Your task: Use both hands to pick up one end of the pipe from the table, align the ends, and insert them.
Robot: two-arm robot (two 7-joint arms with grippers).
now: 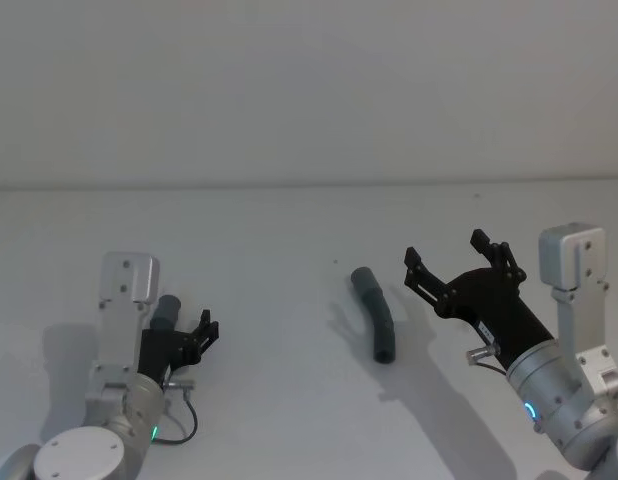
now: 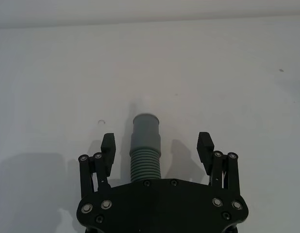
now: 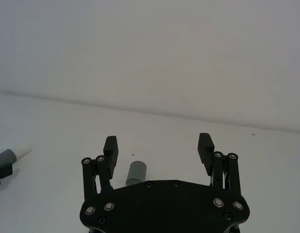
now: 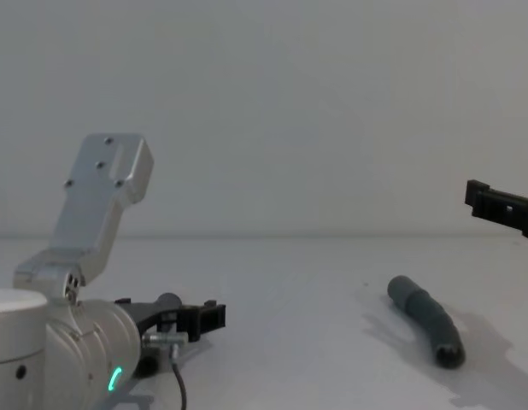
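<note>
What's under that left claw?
A grey pipe piece lies on the table between the open fingers of the left gripper, smooth mouth outward. Its back end is hidden under the gripper body.

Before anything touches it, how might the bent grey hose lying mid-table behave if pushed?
The hose is round, so it may roll, though its bend probably checks that. Slim, so likely light, sliding easily on the table.
</note>
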